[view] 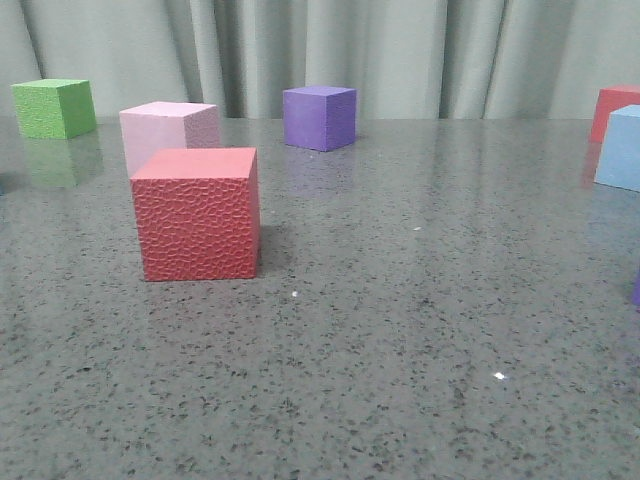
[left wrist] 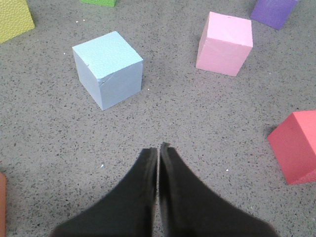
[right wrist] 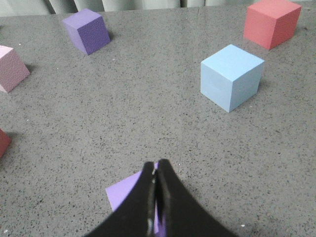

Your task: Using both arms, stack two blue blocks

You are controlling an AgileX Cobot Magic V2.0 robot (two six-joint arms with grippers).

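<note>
One pale blue block (left wrist: 107, 69) rests on the table in the left wrist view, ahead of my left gripper (left wrist: 158, 148) and apart from it. That gripper is shut with nothing between its fingers. The other blue block (right wrist: 231, 76) lies ahead of my right gripper (right wrist: 155, 165), off to one side. It also shows at the right edge of the front view as a cut-off blue block (view: 622, 148). The right gripper is shut and empty, hovering over a light purple cube (right wrist: 129, 195). Neither gripper appears in the front view.
On the grey speckled table (view: 400, 330) stand a red cube (view: 198, 213), a pink cube (view: 168, 130), a purple cube (view: 320, 117), a green cube (view: 55, 108) and another red cube (view: 615, 108). A yellow-green cube (left wrist: 14, 19) lies near the left blue block. A curtain hangs behind.
</note>
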